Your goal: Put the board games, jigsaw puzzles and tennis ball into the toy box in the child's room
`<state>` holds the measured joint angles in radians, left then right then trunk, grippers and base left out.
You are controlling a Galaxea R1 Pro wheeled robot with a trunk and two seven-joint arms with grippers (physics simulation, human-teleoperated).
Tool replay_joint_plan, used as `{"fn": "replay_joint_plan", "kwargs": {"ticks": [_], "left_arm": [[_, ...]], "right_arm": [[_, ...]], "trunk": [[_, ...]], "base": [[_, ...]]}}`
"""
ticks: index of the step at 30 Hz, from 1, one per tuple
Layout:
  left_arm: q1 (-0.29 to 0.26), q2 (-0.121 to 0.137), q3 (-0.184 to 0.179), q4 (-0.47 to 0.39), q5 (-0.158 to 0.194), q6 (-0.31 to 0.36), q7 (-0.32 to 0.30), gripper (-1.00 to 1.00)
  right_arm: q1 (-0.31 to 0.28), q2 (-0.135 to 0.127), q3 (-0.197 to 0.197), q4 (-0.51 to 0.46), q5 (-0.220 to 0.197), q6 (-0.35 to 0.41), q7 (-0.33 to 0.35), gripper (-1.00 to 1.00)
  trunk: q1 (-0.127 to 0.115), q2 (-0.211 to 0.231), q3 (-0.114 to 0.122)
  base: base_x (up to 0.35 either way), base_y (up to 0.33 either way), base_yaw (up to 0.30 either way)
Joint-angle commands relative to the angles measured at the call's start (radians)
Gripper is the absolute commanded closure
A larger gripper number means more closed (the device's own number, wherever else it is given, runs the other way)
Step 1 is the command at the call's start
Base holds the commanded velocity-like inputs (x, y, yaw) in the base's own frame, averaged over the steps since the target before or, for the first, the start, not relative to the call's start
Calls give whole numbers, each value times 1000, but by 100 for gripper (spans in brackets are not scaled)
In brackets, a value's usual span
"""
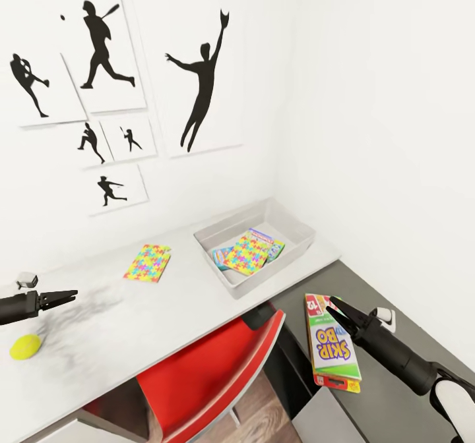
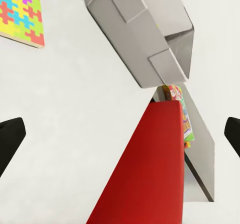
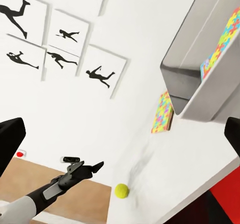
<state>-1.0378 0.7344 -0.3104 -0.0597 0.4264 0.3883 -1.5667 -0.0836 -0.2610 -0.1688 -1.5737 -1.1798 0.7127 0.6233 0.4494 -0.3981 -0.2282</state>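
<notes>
The light-grey toy box [image 1: 290,222] [image 2: 145,34] [image 3: 200,69] stands at the table's [image 1: 99,377] far right end. In it lies a jigsaw puzzle [image 1: 247,253] [image 3: 222,44] on top of two printed board games [image 1: 266,238]. A second jigsaw puzzle [image 1: 148,262] [image 2: 22,14] [image 3: 162,113] lies flat on the tabletop, left of the box. The tennis ball [image 1: 25,347] [image 3: 121,190] rests near the table's front left, just below my open, empty left gripper [image 1: 69,293] [image 2: 120,134] [image 3: 97,165]. The SKIP-BO board game [image 1: 333,351] [image 2: 182,114] lies on a dark grey surface right of the table. My right gripper [image 1: 335,303] [image 3: 120,139] hovers over it, open and holding nothing.
A red chair [image 1: 211,370] [image 2: 145,169] is tucked under the table's front edge, between my arms. Black baseball-player silhouette pictures [image 1: 198,80] [image 3: 100,74] hang on the white wall behind the table. Wood floor [image 1: 264,410] shows beneath the chair.
</notes>
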Motion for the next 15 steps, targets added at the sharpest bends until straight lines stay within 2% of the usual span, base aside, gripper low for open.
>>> {"fn": "replay_joint_plan", "kwargs": {"ticks": [1,15], "left_arm": [[-1,0,-8,0,6,11,-4,-100],[-1,0,-9,0,6,11,-4,-100]], "right_arm": [[-1,0,-1,0,-4,7,0,-100],[-1,-1,1,0,-4,7,0,-100]], "trunk": [[1,-2,-1],[1,-2,1]], "base": [[0,0,0],[0,0,4]]}}
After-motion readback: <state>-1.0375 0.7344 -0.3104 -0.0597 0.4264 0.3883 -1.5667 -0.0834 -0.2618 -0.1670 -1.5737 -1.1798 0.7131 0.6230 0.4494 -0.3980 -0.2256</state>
